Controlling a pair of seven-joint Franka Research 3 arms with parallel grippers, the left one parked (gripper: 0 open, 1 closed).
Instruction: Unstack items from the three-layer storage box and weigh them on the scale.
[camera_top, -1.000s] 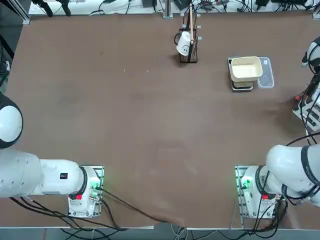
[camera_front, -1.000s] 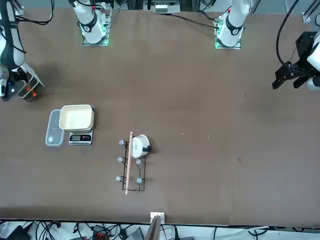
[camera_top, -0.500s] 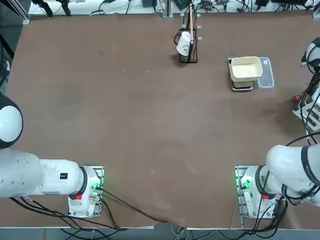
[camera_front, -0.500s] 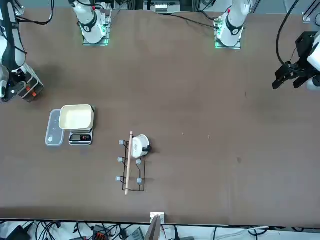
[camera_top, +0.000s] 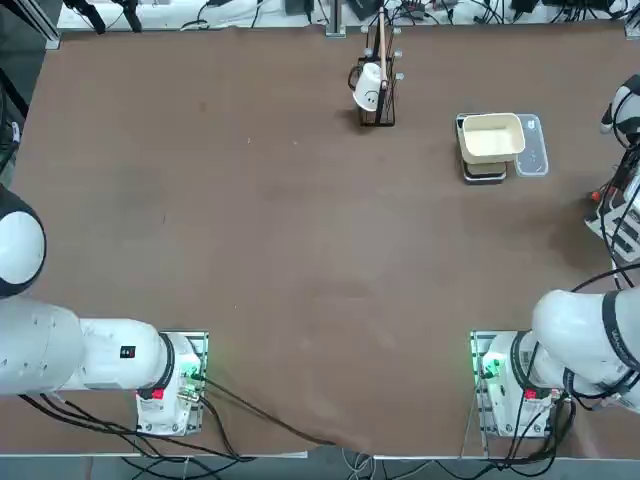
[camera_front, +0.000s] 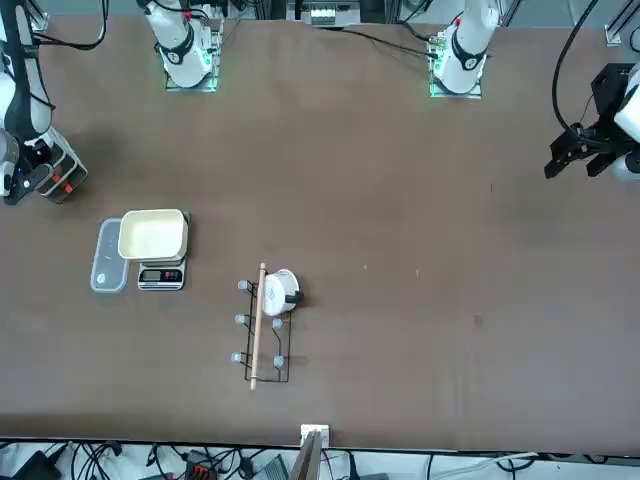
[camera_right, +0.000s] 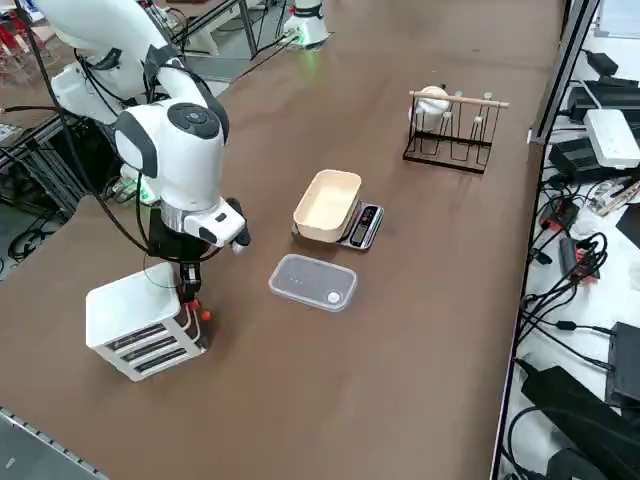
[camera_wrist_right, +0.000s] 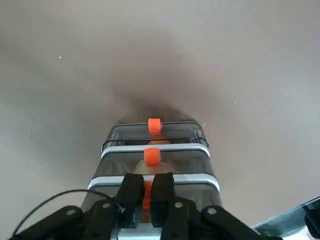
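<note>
The three-layer storage box (camera_right: 140, 320) stands near the table's right edge, white-grey with three stacked drawers. It also shows in the top view (camera_top: 625, 228) and the front view (camera_front: 58, 176). My right gripper (camera_right: 190, 296) hangs at the box's front. In the wrist view the gripper (camera_wrist_right: 146, 194) is shut on the orange handle (camera_wrist_right: 146, 196) of the top drawer. The two lower drawers each carry an orange handle (camera_wrist_right: 151, 156). The items lie hidden inside; only faint lumps show through the drawer fronts. The scale (camera_right: 365, 226) carries an empty cream bowl (camera_right: 327, 204), apart from the box.
A clear plastic lid (camera_right: 312, 282) lies between the box and the scale. A black wire rack (camera_right: 450, 135) with a white cup (camera_right: 433, 100) stands farther along the table. The table edge runs close behind the box.
</note>
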